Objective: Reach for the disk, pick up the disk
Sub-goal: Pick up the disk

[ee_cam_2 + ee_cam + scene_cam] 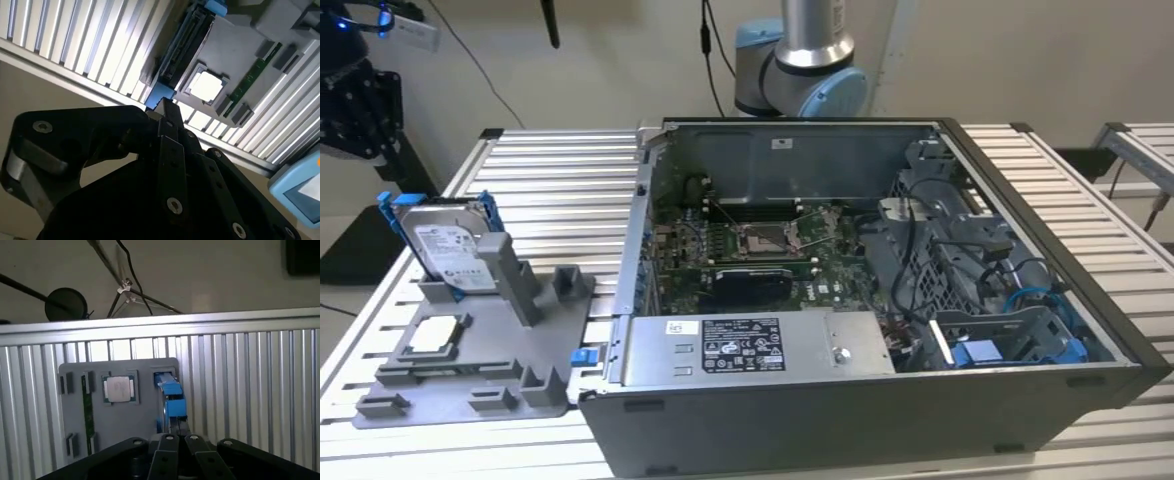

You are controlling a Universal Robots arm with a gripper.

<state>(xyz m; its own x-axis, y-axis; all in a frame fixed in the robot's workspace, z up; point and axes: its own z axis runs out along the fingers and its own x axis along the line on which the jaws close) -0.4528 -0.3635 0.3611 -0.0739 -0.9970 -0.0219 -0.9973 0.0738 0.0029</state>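
Gripper above the disk, not touching it.
The disk stands on edge in a grey fixture tray, at the exterior view's left of the open computer case. In both wrist views the gripper hangs over the disk's blue-railed end, jaws pressed together on nothing.

Disk in fixture, computer case beside

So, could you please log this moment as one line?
step: reach | pincer: aimed at disk, not touching | disk: upright in grey holder, not lifted
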